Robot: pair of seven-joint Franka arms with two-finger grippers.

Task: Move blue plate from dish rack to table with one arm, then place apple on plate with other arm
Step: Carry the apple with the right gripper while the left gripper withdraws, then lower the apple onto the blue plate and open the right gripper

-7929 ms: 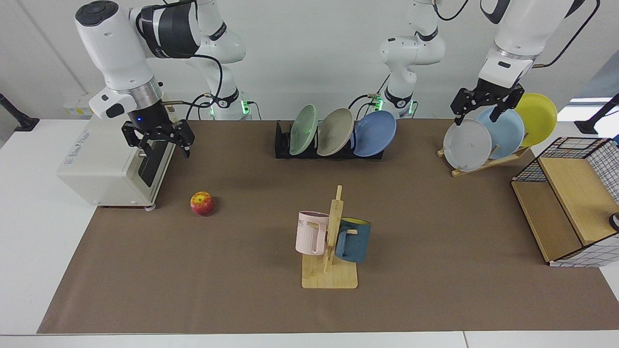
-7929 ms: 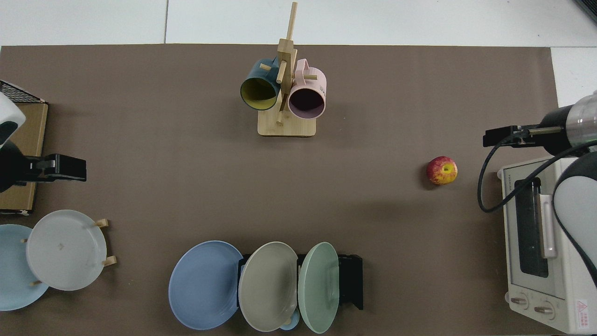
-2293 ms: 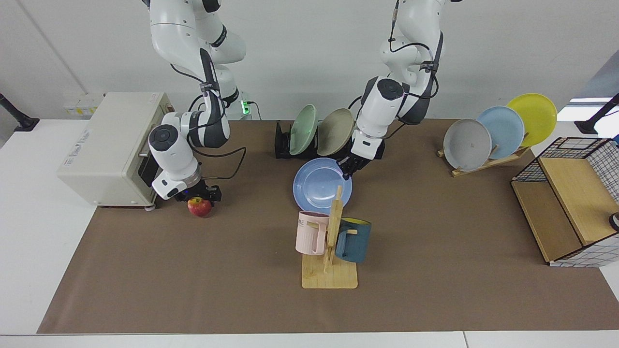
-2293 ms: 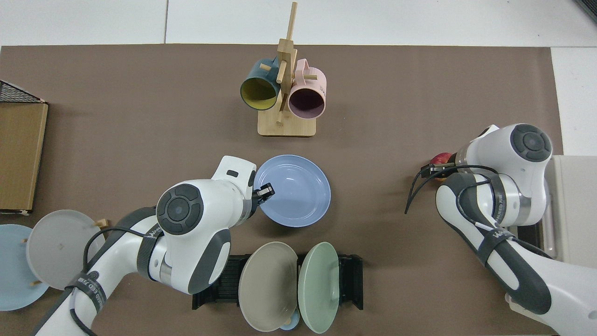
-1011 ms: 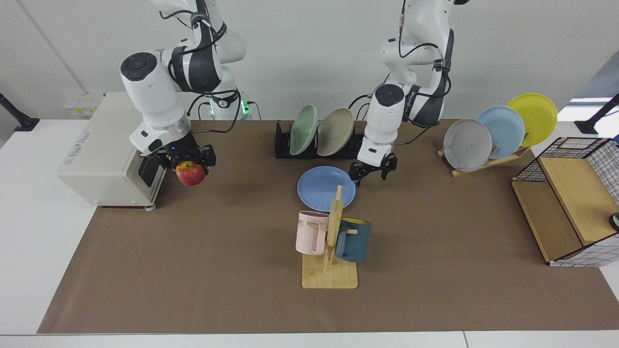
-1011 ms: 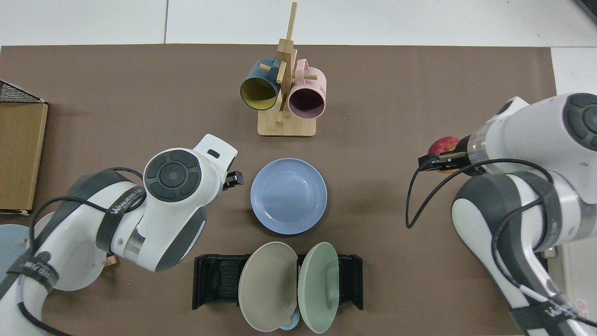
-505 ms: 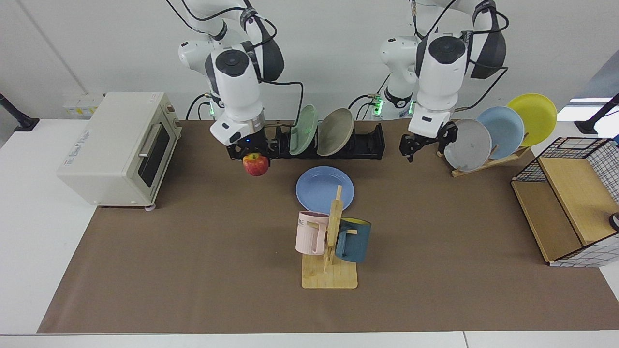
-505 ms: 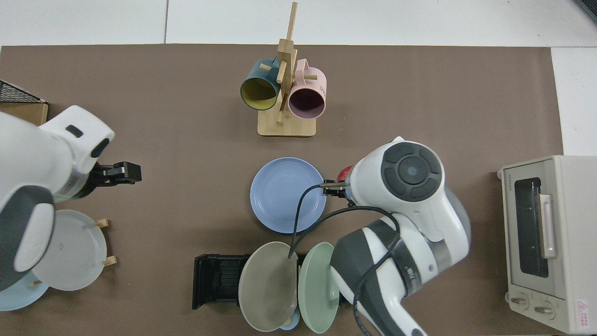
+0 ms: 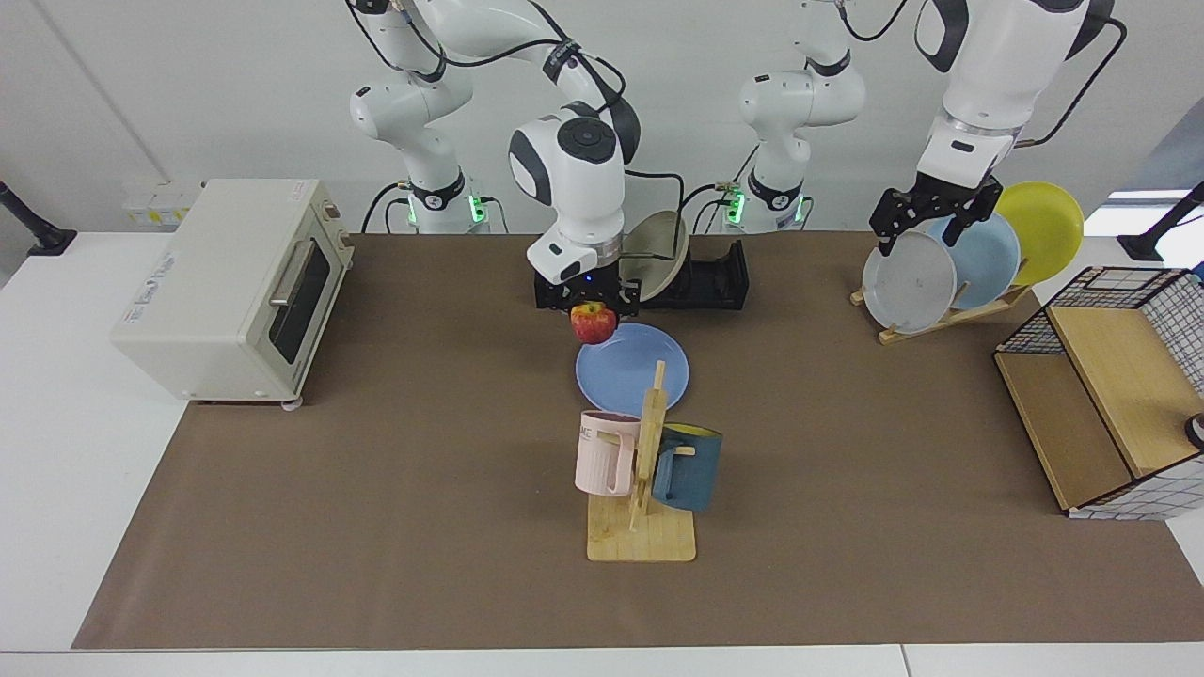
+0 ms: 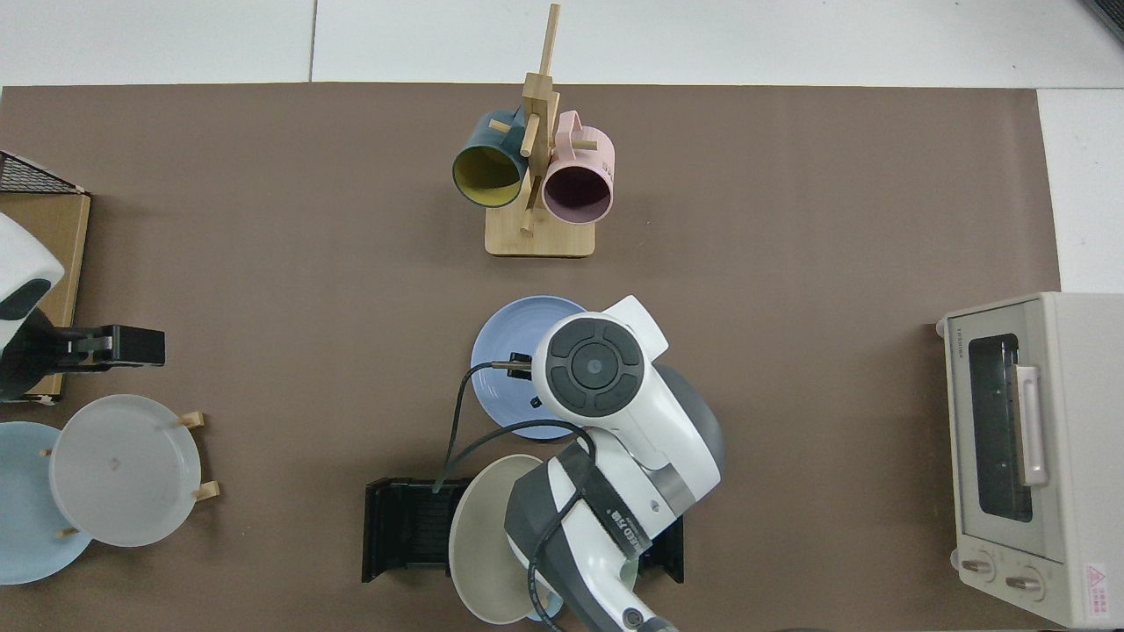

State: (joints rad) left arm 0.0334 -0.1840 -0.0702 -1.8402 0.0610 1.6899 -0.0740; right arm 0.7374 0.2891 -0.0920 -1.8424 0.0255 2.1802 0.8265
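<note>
Right gripper point(image 9: 594, 307): mine, closed around the apple point(image 9: 594, 323), which hangs below my fingers in the facing view.
Apple: in the air, over the 10 o'clock edge of the blue plate point(image 9: 632, 368) as the facing view shows it; my arm hides it from the top view.
Blue plate: flat on the table point(image 9: 395, 527), just in front of the dish rack point(image 9: 717, 279); in the top view its bare part point(image 10: 505, 338) shows at 9 o'clock of my wrist.
Step in hand: lower the apple onto the plate; by my judgement the plate move is done and only this placing remains.
How to do it well: shift towards the plate's middle first, since the apple sits near the rim; descend slowly, open only when the apple rests on the plate, then rise straight up so a round fruit is not nudged into rolling.
Neighbour to mind: the mug stand point(image 9: 642, 470), at 6 o'clock of the plate in the facing view.
Left gripper point(image 9: 934, 212): fingers apart, empty, waiting above the wooden rack's grey plate point(image 9: 908, 282).
</note>
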